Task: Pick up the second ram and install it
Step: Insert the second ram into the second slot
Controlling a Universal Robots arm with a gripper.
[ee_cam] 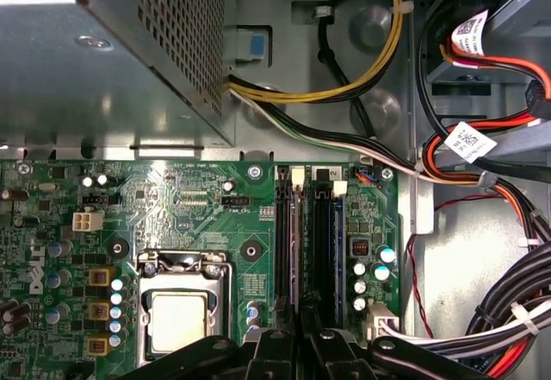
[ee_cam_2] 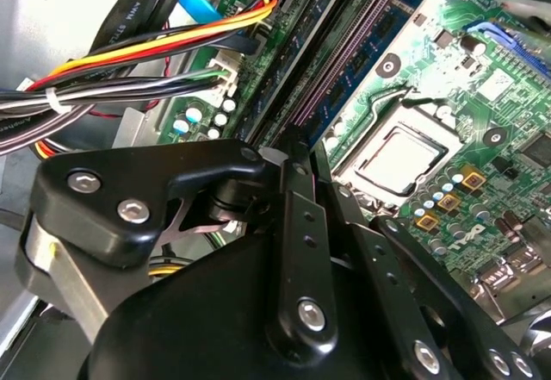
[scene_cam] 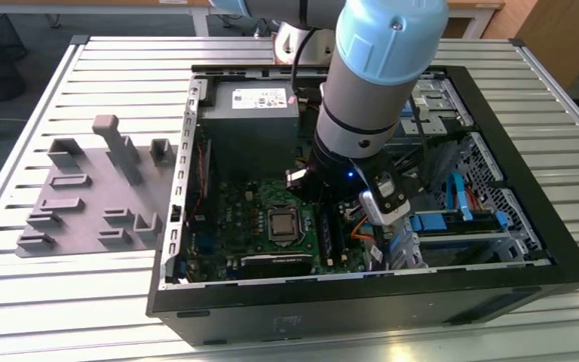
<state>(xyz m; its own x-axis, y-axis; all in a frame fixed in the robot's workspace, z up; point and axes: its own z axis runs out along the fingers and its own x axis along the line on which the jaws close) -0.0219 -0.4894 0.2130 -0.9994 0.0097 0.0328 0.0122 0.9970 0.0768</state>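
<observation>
Arm (scene_cam: 370, 90): one, reaching down into the open computer case (scene_cam: 531, 273).
Gripper (ee_cam: 301, 347): one, low over the green motherboard (ee_cam: 181, 212).
Jaws: pinching.
Slots (ee_cam: 318, 242): four, side by side.
Second ram (ee_cam: 297, 242): one, standing in a slot, in line with the gripper.
Grey holder block (scene_cam: 78, 215): one, beside the case.
</observation>
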